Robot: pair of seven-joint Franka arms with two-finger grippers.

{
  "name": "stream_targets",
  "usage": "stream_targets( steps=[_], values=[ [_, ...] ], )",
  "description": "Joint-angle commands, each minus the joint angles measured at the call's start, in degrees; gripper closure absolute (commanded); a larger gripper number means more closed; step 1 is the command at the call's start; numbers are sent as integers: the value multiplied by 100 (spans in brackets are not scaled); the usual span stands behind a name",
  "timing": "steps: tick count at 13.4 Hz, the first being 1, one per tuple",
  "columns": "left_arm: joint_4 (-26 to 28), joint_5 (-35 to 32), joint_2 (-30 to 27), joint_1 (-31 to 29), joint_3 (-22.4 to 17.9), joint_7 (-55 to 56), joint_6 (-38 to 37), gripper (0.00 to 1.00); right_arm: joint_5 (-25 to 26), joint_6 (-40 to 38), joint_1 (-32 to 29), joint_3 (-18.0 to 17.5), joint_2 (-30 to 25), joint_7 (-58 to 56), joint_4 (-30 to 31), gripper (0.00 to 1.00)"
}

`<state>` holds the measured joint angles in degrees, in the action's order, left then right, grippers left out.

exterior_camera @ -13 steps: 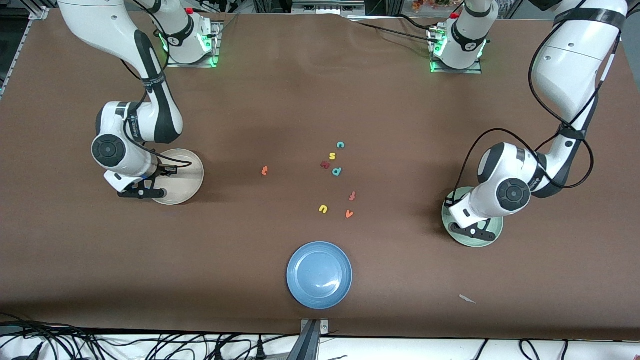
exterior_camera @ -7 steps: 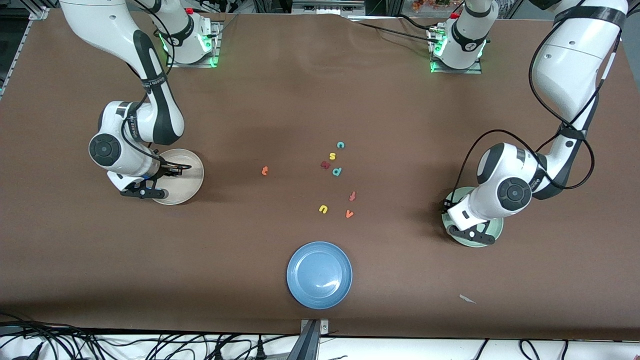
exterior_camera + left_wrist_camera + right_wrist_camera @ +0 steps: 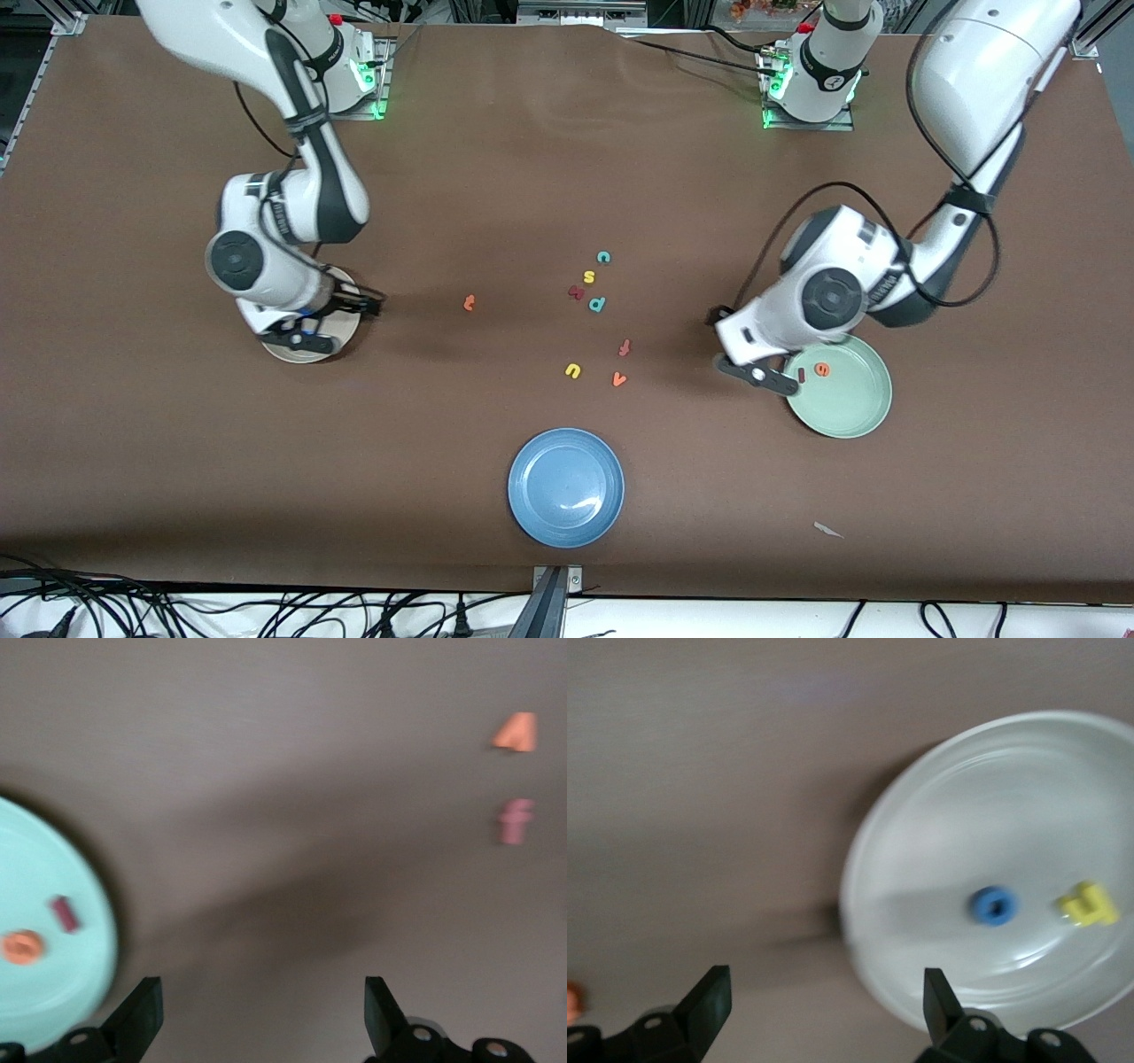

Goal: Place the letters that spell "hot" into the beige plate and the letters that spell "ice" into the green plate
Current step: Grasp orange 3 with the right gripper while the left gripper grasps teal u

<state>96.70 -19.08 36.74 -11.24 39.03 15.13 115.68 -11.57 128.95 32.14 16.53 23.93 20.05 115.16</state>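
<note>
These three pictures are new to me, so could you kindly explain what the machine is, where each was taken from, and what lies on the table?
Two white robot arms stand at a brown table. The wide picture looks down from a high camera facing them; the other two come from cameras on the wrists.

The left hand is open and empty, beside the green plate, which holds the orange e and the dark red i. The right hand is open and empty too, at the edge of the beige plate, which holds the blue o and the yellow h.

Loose on the table are the orange t, the teal c and other small letters. A blue plate sits nearest the front camera.
</note>
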Motion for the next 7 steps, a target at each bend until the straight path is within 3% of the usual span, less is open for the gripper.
stream_targets(
  steps=[1, 3, 7],
  values=[
    [506, 36, -167, -19, 489, 726, 33, 0, -73, 225, 38, -527, -29, 953, -55, 5],
    [726, 28, -167, 121, 763, 1253, 234, 0, -73, 559, 187, -721, 119, 1621, -55, 5],
    [1280, -146, -150, 894, 773, 2281, 972, 0, -73, 1297, 670, -748, 524, 2555, -55, 5]
  ],
)
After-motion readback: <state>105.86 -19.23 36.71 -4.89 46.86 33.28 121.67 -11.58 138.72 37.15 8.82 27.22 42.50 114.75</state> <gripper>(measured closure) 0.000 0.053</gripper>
